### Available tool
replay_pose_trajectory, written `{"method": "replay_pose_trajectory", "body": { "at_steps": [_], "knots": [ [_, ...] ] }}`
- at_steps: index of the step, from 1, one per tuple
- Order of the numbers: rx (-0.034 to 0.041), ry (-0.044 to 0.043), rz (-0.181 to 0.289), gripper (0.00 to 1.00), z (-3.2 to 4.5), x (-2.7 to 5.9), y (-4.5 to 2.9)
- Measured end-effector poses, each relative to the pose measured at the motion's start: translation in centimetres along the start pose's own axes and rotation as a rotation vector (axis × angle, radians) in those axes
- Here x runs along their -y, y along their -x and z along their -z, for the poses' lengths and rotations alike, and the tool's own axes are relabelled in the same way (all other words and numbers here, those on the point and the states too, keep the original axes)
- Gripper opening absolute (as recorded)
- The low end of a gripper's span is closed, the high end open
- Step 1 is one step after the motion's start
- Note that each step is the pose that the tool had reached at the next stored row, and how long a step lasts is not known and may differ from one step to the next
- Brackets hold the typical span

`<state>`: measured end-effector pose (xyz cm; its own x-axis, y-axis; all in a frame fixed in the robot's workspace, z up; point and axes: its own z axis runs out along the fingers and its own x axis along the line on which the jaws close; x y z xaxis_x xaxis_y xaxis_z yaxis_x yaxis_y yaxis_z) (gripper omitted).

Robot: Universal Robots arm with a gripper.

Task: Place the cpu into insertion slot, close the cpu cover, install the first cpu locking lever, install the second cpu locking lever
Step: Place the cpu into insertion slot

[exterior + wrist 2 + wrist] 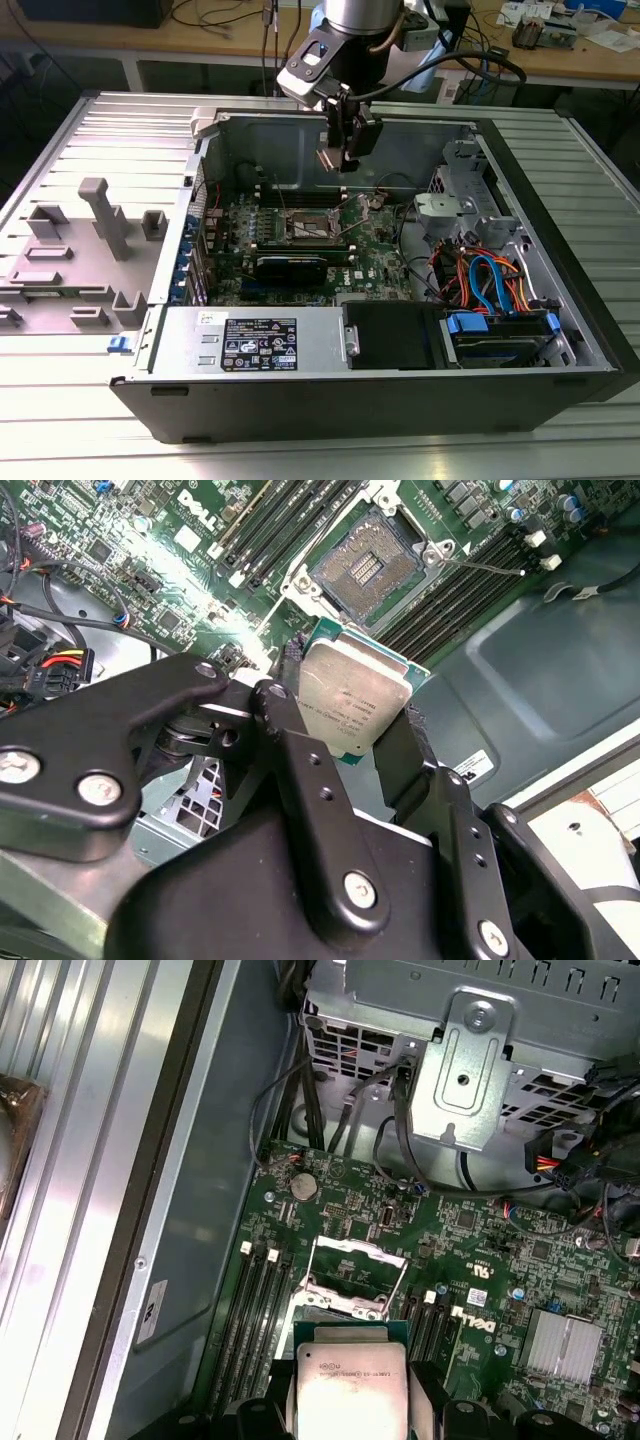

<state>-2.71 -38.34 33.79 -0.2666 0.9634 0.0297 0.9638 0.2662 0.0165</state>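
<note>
Hand [342,155] is gripping the cpu [355,702] by two opposite edges and hovering above the slot [365,570], whose dark centre is lying uncovered on the green board [470,1250]

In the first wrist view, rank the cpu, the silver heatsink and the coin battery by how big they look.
1. cpu, largest, though it is closest to the camera, which exaggerates it.
2. silver heatsink, clearly smaller.
3. coin battery, smallest.
</note>
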Motion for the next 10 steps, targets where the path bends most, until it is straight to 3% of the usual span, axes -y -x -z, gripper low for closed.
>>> {"method": "replay_pose_trajectory", "body": {
  "at_steps": [10],
  "knots": [
    [0.0001,0.0002,-0.006,0.54,-0.02,0.00,0.00]
  ]
}}
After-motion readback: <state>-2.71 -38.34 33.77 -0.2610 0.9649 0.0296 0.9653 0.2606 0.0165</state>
